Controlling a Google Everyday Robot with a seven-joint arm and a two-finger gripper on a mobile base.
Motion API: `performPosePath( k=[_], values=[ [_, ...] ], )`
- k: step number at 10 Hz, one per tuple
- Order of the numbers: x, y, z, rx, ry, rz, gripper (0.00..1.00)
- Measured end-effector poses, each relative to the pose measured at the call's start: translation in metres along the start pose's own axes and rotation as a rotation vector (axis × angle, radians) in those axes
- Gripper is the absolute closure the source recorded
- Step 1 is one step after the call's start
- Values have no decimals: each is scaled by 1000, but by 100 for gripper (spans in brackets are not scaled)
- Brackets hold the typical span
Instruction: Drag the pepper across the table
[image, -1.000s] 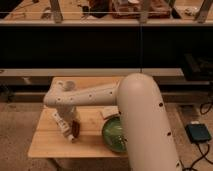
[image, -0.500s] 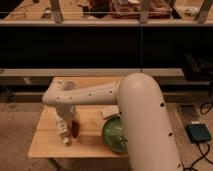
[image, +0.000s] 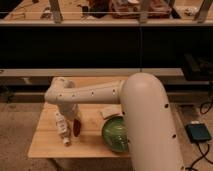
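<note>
Whether the fingers of the gripper (image: 71, 131) are parted or closed cannot be told here; the gripper hangs low over the left part of the table, its tip a little above the board surface. The small dark red-brown oval pepper (image: 76, 127) is right at the gripper's lower end, close enough that contact or a grasp cannot be confirmed either way. It is seen over the left half of the table, nearer the front edge than the back edge.

Just left of the gripper, a small white blocky object (image: 61, 123) rests on the planks, toward the front-left corner. The gripper hangs from a white, cylindrical robot arm (image: 92, 94) dotted with small dark holes, which runs level across the middle of the table from a rounded elbow above the left edge to a very large white shoulder section filling the right foreground and hiding the table's right side.

A round green bowl-like object (image: 115, 134) sits by the front edge, right of the pepper and partly behind the thick arm section. A pale flat rectangular piece (image: 109, 111) lies just behind it, near the table's centre. The light wooden plank table (image: 47, 142) stands on a speckled floor, with a dark shelf unit behind its back edge.
</note>
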Motion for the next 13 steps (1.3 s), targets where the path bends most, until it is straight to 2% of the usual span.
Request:
performPosePath(
  k=[3, 4, 6, 8, 9, 11, 13],
  values=[
    [-4, -42, -4, 3, -5, 19, 84],
    [-5, -49, -4, -2, -1, 32, 84],
    [-17, -45, -5, -15, 4, 27, 84],
    [-29, -24, -5, -28, 16, 34, 84],
    [-30, -21, -6, -30, 27, 43, 84],
    [-27, -17, -7, -27, 24, 73, 84],
    [-18, 6, -7, -25, 22, 113, 84]
  ],
)
